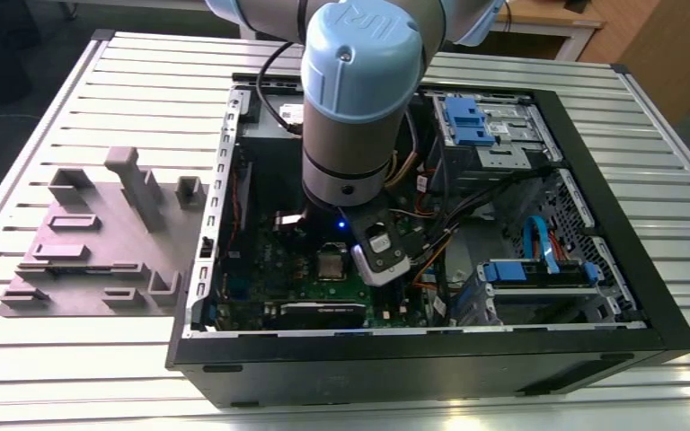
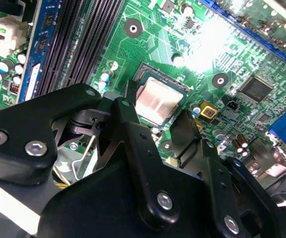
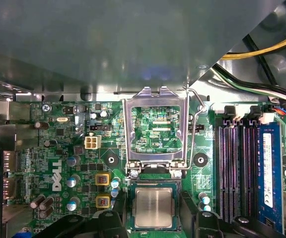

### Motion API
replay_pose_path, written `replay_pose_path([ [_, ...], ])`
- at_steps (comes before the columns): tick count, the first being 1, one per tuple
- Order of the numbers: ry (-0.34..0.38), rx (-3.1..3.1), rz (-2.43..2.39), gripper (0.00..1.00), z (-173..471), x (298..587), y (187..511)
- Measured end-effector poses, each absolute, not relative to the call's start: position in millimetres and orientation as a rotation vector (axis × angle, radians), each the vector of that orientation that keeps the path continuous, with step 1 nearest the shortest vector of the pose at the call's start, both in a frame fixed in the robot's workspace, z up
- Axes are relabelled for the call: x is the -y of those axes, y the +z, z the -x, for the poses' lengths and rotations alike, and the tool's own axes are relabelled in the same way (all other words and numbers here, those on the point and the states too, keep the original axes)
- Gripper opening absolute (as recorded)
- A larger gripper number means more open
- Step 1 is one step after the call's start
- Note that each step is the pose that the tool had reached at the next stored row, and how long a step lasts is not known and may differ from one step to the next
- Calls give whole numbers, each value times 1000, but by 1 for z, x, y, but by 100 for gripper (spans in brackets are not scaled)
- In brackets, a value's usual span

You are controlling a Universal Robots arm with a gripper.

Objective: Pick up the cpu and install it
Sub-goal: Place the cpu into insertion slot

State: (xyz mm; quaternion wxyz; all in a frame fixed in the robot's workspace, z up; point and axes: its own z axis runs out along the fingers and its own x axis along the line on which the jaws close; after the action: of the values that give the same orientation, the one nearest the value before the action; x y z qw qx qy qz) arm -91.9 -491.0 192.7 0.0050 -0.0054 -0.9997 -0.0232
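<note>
cpu (image 3: 154, 208) in socket (image 3: 154, 185), claw (image 2: 155, 110) spread astride, pointing down

The cpu (image 3: 154, 207) has a smooth, silvery metal top with a dull satin sheen, the opened socket frame (image 3: 129, 131) is bare bright metal that catches the light, and the motherboard (image 3: 58, 148) is glossy green lacquered board. The pincer (image 2: 153, 111) has matt black fingers (image 2: 133, 148) set with shiny steel screw heads. In the exterior view the desk (image 1: 681, 180) is pale, ribbed metal with a matt finish, the computer case (image 1: 441, 368) is smooth black, and at nine o'clock of it sits a matt grey, plastic-looking fixture (image 1: 93, 251).
</note>
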Motion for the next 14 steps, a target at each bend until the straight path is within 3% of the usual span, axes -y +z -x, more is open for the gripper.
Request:
replay_pose_path([
  [7,-73,3131,17,52,92,491,193],
  [8,-73,3131,17,45,92,491,193],
  [14,-73,3131,17,45,92,491,193],
])
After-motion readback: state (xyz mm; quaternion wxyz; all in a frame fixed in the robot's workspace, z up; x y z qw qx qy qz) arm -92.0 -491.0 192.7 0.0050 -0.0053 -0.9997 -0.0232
